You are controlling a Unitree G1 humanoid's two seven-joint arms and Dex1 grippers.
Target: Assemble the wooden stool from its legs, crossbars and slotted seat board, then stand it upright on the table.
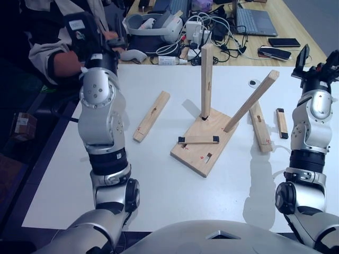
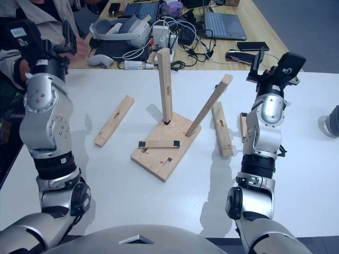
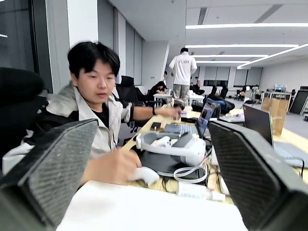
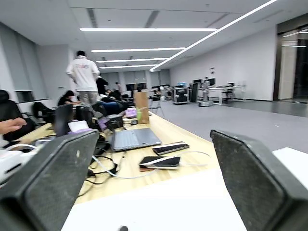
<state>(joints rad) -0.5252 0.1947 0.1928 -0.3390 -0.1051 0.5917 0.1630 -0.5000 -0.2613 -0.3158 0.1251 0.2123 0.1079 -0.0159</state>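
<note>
The slotted seat board [image 1: 197, 154] lies flat in the middle of the white table. One leg [image 1: 206, 79] stands upright in a slot at its far corner. A second leg [image 1: 251, 100] leans to the right from another slot. A short crossbar [image 1: 198, 139] lies across the board. To the left of the board lies a loose leg [image 1: 152, 115], and on the right another leg [image 1: 259, 127] and a short crossbar [image 1: 281, 123]. My left gripper [image 3: 154, 144] is raised high over the table's far left corner, open and empty. At the far right my right gripper [image 4: 154, 139] is also raised, open and empty.
A wooden desk behind the table holds a headset [image 1: 153, 25], cables, a laptop [image 1: 253, 20] and phones [image 1: 275, 51]. A person's hand [image 3: 118, 166] rests by a white controller at the back left. A small dark ring [image 1: 254, 83] lies on the table.
</note>
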